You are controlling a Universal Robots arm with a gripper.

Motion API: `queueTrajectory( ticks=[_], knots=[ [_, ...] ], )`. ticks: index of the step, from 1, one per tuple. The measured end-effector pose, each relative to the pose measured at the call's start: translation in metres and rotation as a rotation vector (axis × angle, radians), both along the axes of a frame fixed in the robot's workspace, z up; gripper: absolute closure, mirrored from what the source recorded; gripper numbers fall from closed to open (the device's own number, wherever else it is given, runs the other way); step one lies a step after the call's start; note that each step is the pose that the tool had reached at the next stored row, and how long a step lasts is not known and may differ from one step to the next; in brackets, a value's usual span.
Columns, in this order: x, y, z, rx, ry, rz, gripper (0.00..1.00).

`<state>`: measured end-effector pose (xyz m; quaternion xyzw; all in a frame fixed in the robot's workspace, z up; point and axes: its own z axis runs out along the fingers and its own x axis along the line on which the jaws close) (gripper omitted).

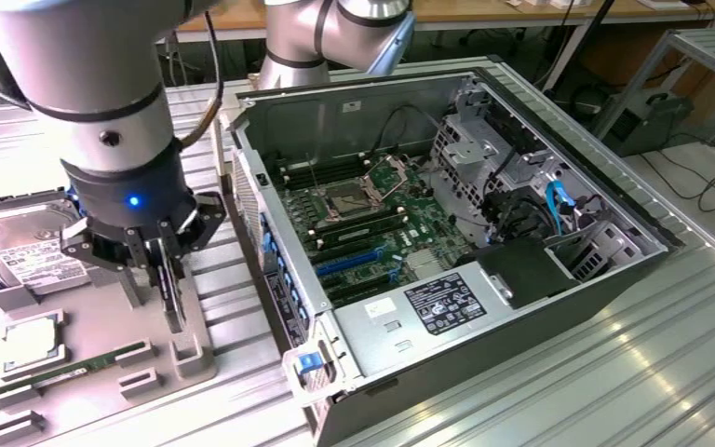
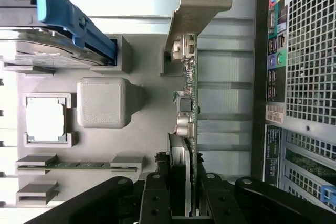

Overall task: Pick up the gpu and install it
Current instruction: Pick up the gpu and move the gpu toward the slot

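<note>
Pick station, seen from my wrist and exterior cameras. The gripper (image 2: pixel 182 203) is closed on the gpu (image 2: pixel 190 103). One dark finger (image 2: pixel 155 199) lies against each face of the card, and I see no gap on either side. The card stands on edge over the grey fixture tray (image 2: pixel 152 129), with its green board running away from the fingers and its silver end bracket (image 2: pixel 195 9) at the far end. I cannot tell whether its lower edge still sits in the tray's slot.

In the exterior view the arm (image 1: pixel 97 112) hangs straight down over this tray, toward the exterior view's left. The open computer case (image 1: pixel 370 112) lies just beside it toward the exterior view's right, its motherboard (image 1: pixel 370 233) exposed. The card is outside the case, close to the rear panel (image 2: pixel 275 51) with its coloured ports.

Also seated in the tray, all apart from the card, are a hard drive (image 1: pixel 22 251) with a blue rail (image 2: pixel 73 17), a processor (image 2: pixel 46 119) and a narrow memory stick (image 2: pixel 79 164). Tray and case rest on a ribbed metal table (image 1: pixel 606 372).
</note>
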<state>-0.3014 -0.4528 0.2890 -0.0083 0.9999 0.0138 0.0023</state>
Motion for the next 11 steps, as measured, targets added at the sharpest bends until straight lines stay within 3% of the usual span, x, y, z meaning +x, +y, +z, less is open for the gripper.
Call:
queueTrajectory(
  ticks=[11],
  knots=[
    [0.0,0.0,0.0521,0.0,0.0001,0.0,0.73]
  ],
)
